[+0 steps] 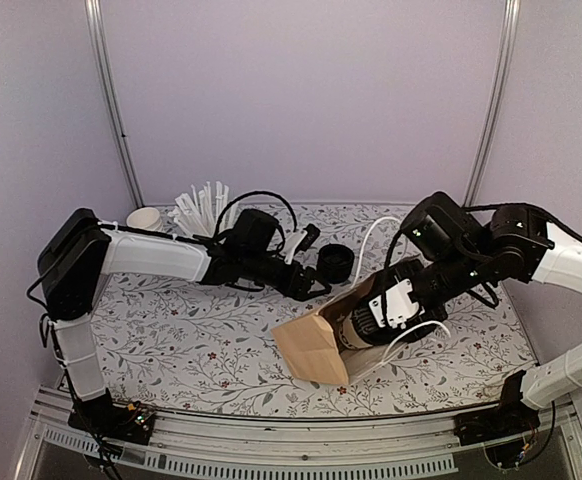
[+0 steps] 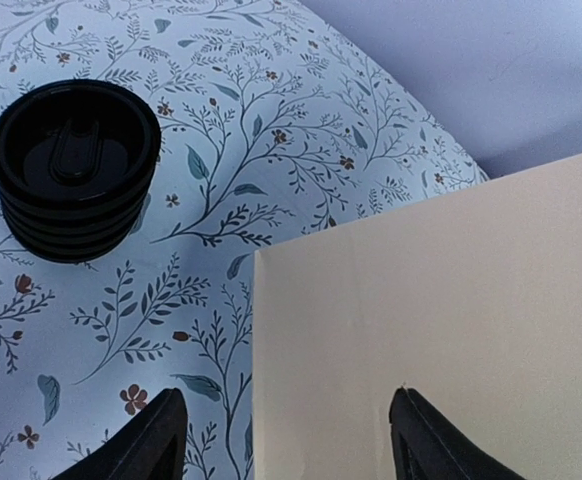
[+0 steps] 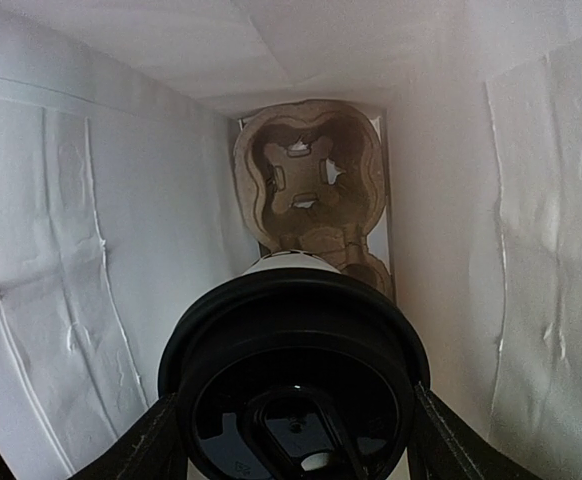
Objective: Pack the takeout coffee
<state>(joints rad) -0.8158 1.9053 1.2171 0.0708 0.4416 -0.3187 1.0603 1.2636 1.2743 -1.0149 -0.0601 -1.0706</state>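
The takeout coffee (image 3: 296,370), a white cup with a black lid, is inside the brown paper bag (image 1: 311,345), which stands upright on the table. My right gripper (image 3: 296,425) reaches into the bag's mouth (image 1: 371,318) and is shut on the cup at its lid, one finger on each side. A brown cardboard cup carrier (image 3: 311,185) sits at the bag's bottom, just below the cup. My left gripper (image 1: 316,285) is open at the bag's upper edge. In the left wrist view its fingers (image 2: 156,440) stand apart over the bag's panel (image 2: 441,320).
A stack of black lids (image 1: 335,262) stands just behind the bag and shows in the left wrist view (image 2: 76,170). A stack of white cups (image 1: 146,218) and a bunch of white straws (image 1: 201,208) stand at the back left.
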